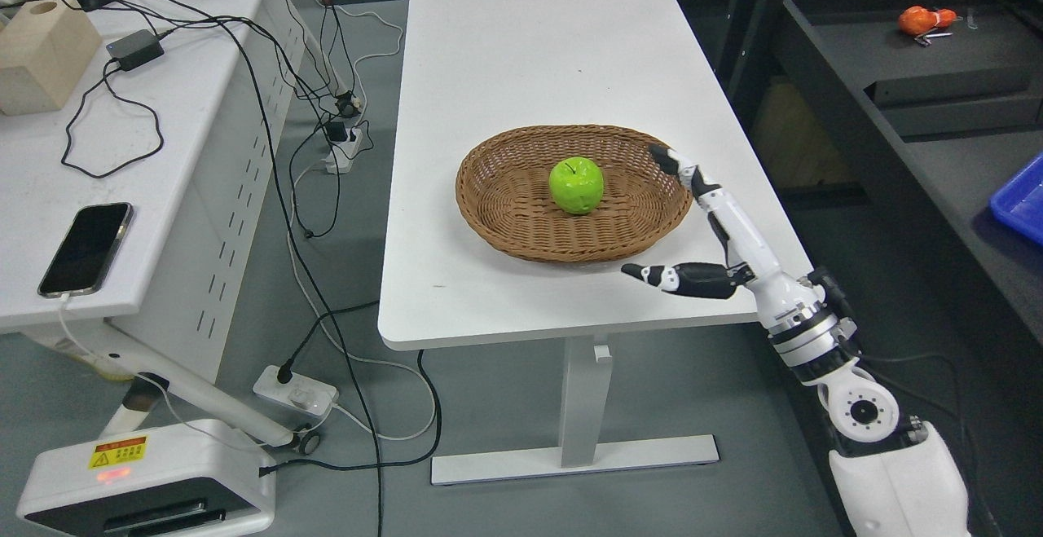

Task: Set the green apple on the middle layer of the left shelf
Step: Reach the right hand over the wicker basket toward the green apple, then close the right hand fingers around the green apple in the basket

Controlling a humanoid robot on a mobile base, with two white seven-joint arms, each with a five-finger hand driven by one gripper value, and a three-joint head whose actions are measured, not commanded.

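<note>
While right hand [717, 231] hovers spread beside basket [521, 219], green apple [576, 185] lies untouched; shelf cut off.

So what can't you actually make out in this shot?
- Head view: the right shelf is cut off, and its middle layer can't be identified here.
- Left arm: outside the frame.
- Green apple: its underside is hidden by its own body in the basket.
- Orange object at top right: too small to identify.
- Right robot hand: open, holding nothing.
</note>
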